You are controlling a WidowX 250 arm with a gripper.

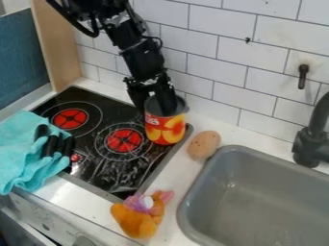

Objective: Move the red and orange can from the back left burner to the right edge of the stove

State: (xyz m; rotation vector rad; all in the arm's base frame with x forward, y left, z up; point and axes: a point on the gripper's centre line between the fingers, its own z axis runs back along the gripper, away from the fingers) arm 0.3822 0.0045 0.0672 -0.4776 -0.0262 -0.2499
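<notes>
The black gripper (pixel 155 108) hangs over the stove's right rear part, at a can (pixel 165 129) with a red and yellow-orange label. The can stands upright near the stove's right edge, with a dark opening at the top. The gripper is open: one finger is at the can's left side, and the other passes into or in front of its opening. The rim partly hides the fingertips, and whether they press on the can I cannot tell.
A brown potato-like object (pixel 204 145) lies between stove (pixel 96 163) and grey sink (pixel 257 206). An orange plush toy (pixel 140 216) is at the front counter. A turquoise cloth (pixel 22 149) with black prongs covers the stove's left edge. The tiled wall (pixel 218 57) rises behind; a black faucet (pixel 311 139) stands right.
</notes>
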